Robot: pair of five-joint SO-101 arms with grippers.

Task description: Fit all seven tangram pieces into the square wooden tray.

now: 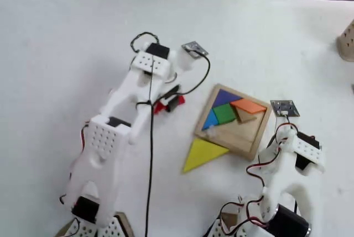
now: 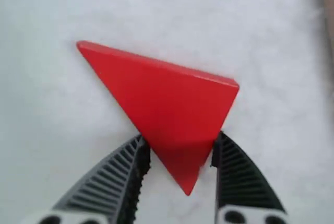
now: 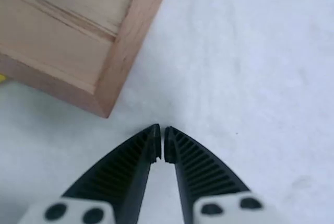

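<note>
On a white table, left of the square wooden tray, the left gripper pinches a red triangle by one corner. That corner sits between the two ribbed fingers, which press against the triangle's two slanting edges, while its long side points away from the wrist. From the high view the red triangle lies under the left gripper, clear of the tray and well apart from it.

The tray holds a purple piece, an orange piece, a green piece and a blue piece, all grouped in its far half. The orange piece looks tilted, one edge riding above its neighbours. The near half shows bare wood. A yellow triangle lies flat on the table outside the tray, one side along the near-left edge.

To the right of the tray the right gripper is closed with nothing between its fingers, the tips nearly touching. They hang over bare table just beside a corner of the tray, not in contact with it.
</note>
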